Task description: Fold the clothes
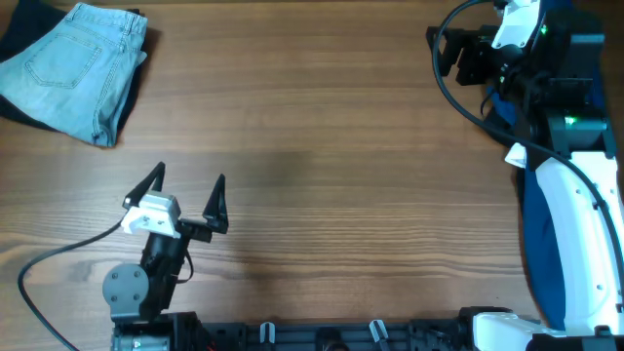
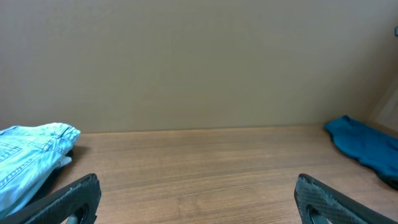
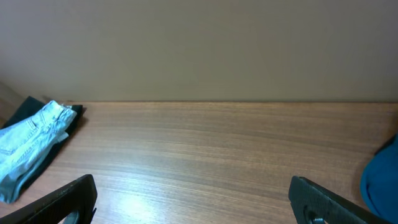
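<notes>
2 grippers stand fully spread, and neither has hold of anything. The left gripper (image 1: 190, 175) hovers over the near left part of the wooden worktop (image 1: 341, 175), its 2 dark fingers (image 2: 74, 199) splayed far apart with only bare wood between them. The right gripper (image 3: 193, 186) shows the same in its own wrist view: 1 finger at each lower corner, and nothing in the gap. From overhead, the right arm runs along the right edge of the worktop and reaches toward the far right corner.

The denim shorts (image 1: 73, 68) lie in the far left corner, well apart from both grippers. They are light blue and faded, doubled over into a compact bundle, with a stitched back pocket facing up, the waistband toward the far edge and the hemmed cuffs toward the near side. They rest on a dark cloth (image 1: 18, 27) that peeks out at their far and left sides.

A blue cloth (image 1: 534, 195) sits at the right edge of the worktop, partly hidden beneath the right arm.
</notes>
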Action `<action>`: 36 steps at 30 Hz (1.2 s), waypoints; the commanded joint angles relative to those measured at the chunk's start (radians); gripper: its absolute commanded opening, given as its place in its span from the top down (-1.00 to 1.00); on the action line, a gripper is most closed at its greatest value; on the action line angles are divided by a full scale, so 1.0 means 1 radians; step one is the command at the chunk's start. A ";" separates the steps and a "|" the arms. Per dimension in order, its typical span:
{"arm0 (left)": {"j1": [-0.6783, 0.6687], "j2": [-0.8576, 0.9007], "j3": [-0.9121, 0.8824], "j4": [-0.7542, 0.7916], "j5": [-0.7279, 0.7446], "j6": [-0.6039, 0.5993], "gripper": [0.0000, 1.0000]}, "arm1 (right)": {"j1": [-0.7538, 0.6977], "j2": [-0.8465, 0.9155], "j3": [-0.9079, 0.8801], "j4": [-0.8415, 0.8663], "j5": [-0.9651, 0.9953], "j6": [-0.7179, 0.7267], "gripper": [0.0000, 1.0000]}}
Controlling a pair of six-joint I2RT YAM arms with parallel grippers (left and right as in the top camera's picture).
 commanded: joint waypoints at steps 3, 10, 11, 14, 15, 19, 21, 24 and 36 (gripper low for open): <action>-0.024 -0.101 -0.040 -0.024 -0.050 -0.013 -1.00 | 0.005 0.008 0.005 0.002 0.003 -0.018 -0.99; -0.024 -0.159 -0.103 -0.024 -0.050 -0.013 -1.00 | 0.005 0.008 0.005 0.002 0.003 -0.018 -1.00; -0.024 -0.171 -0.113 -0.024 -0.050 -0.013 -1.00 | 0.005 0.008 0.005 0.002 0.003 -0.018 -0.99; -0.024 -0.188 -0.147 -0.020 -0.053 -0.013 -1.00 | 0.005 0.008 0.005 0.002 0.003 -0.018 -0.99; -0.024 -0.188 -0.154 -0.020 -0.053 -0.013 -1.00 | 0.005 0.008 0.005 0.002 0.003 -0.018 -0.99; -0.024 -0.188 -0.162 -0.148 -0.054 -0.017 -1.00 | 0.005 0.008 0.005 0.002 0.003 -0.018 -0.99; -0.024 -0.188 -0.162 -0.146 -0.053 -0.017 -1.00 | 0.005 0.008 0.005 0.002 0.003 -0.018 -1.00; -0.024 -0.186 -0.162 -0.144 -0.053 -0.016 -0.99 | 0.005 0.008 0.005 0.002 0.003 -0.018 -0.99; -0.024 -0.184 -0.162 -0.144 -0.053 -0.016 -1.00 | 0.005 0.008 0.005 0.002 0.003 -0.018 -0.99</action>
